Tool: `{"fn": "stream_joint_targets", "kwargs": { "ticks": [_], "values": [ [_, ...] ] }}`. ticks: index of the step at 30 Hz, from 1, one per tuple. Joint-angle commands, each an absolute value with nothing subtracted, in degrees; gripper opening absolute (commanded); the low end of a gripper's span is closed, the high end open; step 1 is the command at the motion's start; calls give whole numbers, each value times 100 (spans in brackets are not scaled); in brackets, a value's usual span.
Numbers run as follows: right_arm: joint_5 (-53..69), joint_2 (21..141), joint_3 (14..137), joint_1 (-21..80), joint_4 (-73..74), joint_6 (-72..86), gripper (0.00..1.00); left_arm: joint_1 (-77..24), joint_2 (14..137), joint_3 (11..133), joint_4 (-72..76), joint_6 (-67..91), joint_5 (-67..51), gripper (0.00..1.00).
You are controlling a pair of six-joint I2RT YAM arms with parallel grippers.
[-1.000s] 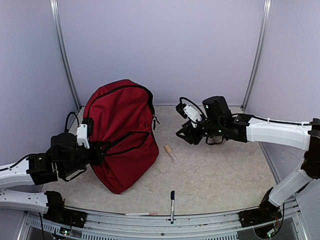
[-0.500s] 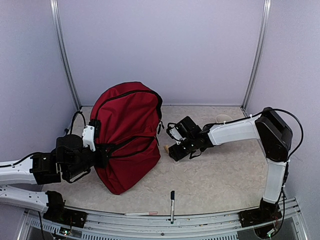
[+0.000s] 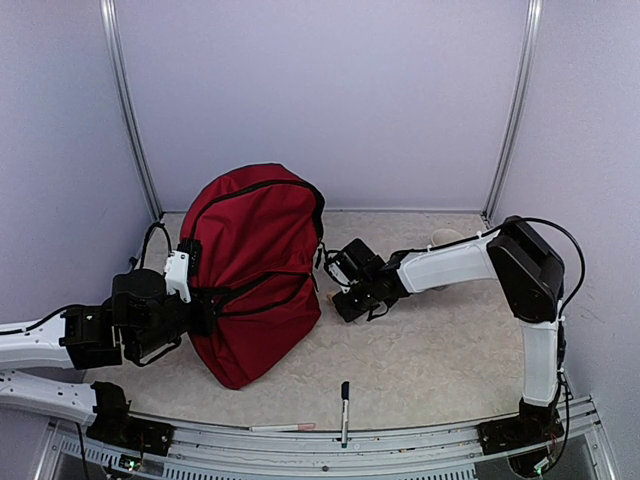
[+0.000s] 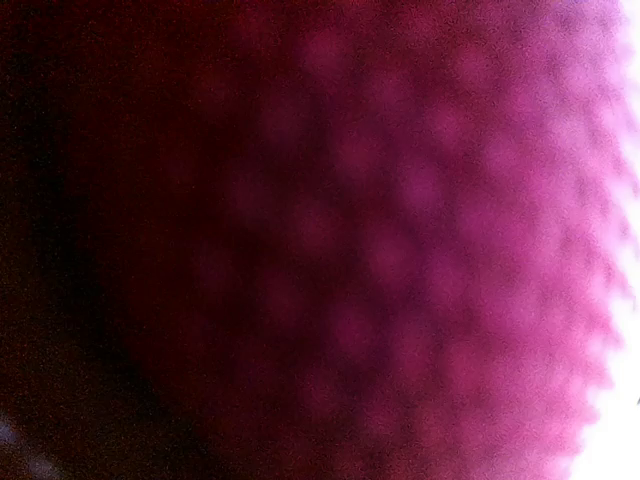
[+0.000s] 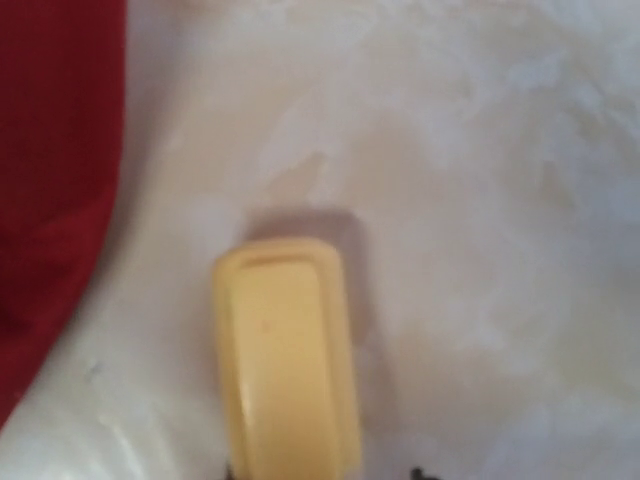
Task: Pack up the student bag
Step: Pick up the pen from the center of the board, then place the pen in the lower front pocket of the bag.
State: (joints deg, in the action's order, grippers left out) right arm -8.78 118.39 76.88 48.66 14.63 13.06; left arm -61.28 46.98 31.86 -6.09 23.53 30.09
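Observation:
The student bag [image 3: 255, 270], a large dark red backpack with black zippers, stands slumped at the left centre of the table. My left gripper [image 3: 205, 303] is pressed into its left side, shut on gathered bag fabric. The left wrist view shows only blurred red cloth [image 4: 400, 250]. My right gripper [image 3: 343, 303] is low over the table just right of the bag. The right wrist view shows a small pale yellow oblong piece [image 5: 285, 360] lying on the table, running down between the open jaws, which barely show. The bag's red edge [image 5: 50, 150] is on its left.
A dark marker pen [image 3: 344, 404] lies near the front edge. A thin pale pen [image 3: 283, 427] rests on the front rail. A small white object [image 3: 447, 236] sits at the back right. Walls close in the table at the back and on both sides.
My right arm swung left and down from mid-air to the yellow piece beside the bag. The left gripper pulled the bag slightly right and more upright a second ago, then held still.

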Motion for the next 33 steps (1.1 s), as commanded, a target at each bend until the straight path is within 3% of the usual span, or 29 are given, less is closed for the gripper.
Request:
{"fn": "stream_joint_targets", "kwargs": {
  "ticks": [1, 5, 10, 19, 25, 33],
  "values": [
    [-1087, 11795, 7680, 4921, 1679, 1335, 34, -6153, 4596, 3410, -158, 2333, 3205, 7],
    [-1092, 11662, 7572, 4915, 1696, 1334, 18, -6155, 4569, 3410, -167, 2318, 3223, 7],
    [-1162, 11282, 7390, 4885, 1741, 1274, 8, -6152, 4553, 3419, -209, 2307, 3219, 7],
    [-762, 9566, 6590, 4789, 1214, 600, 0, -6152, 4592, 3408, -199, 2289, 3206, 7],
    [944, 8387, 5885, 5128, -394, -570, 0, -6152, 4638, 3436, -124, 2236, 3156, 8],
    [2907, 9275, 6864, 5856, -781, -2404, 0, -6151, 4735, 3512, -118, 2207, 3021, 8]
  ]
}}
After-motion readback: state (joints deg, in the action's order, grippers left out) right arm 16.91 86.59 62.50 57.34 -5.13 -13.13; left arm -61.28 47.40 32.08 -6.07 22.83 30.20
